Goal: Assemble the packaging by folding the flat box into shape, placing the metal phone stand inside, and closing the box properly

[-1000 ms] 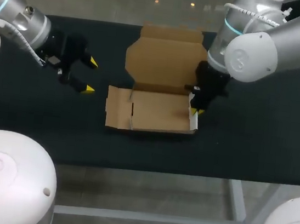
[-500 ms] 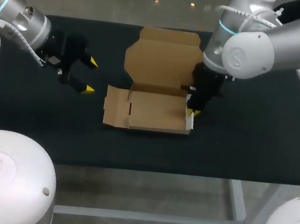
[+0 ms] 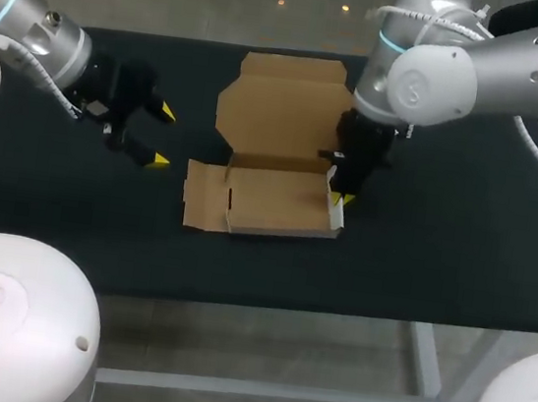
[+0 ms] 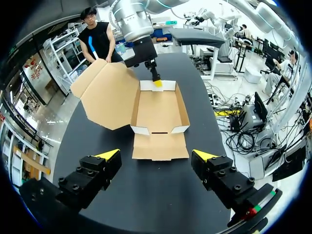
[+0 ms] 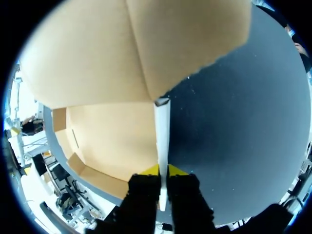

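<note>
A brown cardboard box (image 3: 274, 202) lies open mid-table, its lid (image 3: 284, 104) leaning back and up at the far side. Its left end flap (image 3: 204, 196) lies flat. My right gripper (image 3: 340, 198) is shut on the box's right side wall, which stands upright with its white edge (image 5: 162, 126) running ahead from between the yellow tips (image 5: 163, 170). The box floor (image 5: 112, 131) is beside that wall and the lid (image 5: 122, 44) hangs above it. My left gripper (image 3: 163, 136) hovers open, left of the box; in its wrist view the gripper (image 4: 156, 155) faces the box (image 4: 158, 109) and my right gripper (image 4: 157, 83) beyond.
The black table (image 3: 441, 253) stretches wide to the right of the box and along its front edge. A strip of bare table lies between my left gripper and the flat flap (image 4: 160, 146).
My right gripper has moved left and slightly away with the side wall in it, and the whole box has slid a little left. My left arm has stayed still.
</note>
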Robot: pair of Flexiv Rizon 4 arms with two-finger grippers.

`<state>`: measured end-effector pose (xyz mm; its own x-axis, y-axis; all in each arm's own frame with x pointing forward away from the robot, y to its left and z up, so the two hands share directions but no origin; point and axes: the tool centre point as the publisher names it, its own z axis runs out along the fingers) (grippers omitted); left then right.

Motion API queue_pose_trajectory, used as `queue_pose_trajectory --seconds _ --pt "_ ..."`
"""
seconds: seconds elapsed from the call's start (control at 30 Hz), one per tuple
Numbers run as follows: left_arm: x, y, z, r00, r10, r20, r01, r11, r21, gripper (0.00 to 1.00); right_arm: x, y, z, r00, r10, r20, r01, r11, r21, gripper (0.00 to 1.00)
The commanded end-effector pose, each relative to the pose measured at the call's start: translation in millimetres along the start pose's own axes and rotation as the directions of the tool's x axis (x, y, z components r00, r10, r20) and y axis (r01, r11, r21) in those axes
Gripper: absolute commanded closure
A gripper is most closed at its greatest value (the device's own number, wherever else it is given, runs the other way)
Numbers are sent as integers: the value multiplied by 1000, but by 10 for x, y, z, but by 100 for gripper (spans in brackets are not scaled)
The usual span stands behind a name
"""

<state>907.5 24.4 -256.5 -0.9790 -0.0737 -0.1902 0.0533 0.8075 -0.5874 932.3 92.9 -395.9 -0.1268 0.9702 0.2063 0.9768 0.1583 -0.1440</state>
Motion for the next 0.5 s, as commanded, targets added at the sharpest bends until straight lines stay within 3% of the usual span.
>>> queue_pose_trajectory --seconds 0.03,0.27,0.5 --pt "-1 -7 -12 1000 -1 -3 1 1000 -5 0 25 110 16 1000 -8 9 7 992 124 100" --pt "-1 -7 -12 1000 -1 -3 1 1000 -5 0 -1 149 43 1000 -9 21 5 986 166 100" --pt "-1 -7 -12 1000 -1 -3 1 1000 -5 0 -20 155 85 999 -1 35 -5 988 157 100"
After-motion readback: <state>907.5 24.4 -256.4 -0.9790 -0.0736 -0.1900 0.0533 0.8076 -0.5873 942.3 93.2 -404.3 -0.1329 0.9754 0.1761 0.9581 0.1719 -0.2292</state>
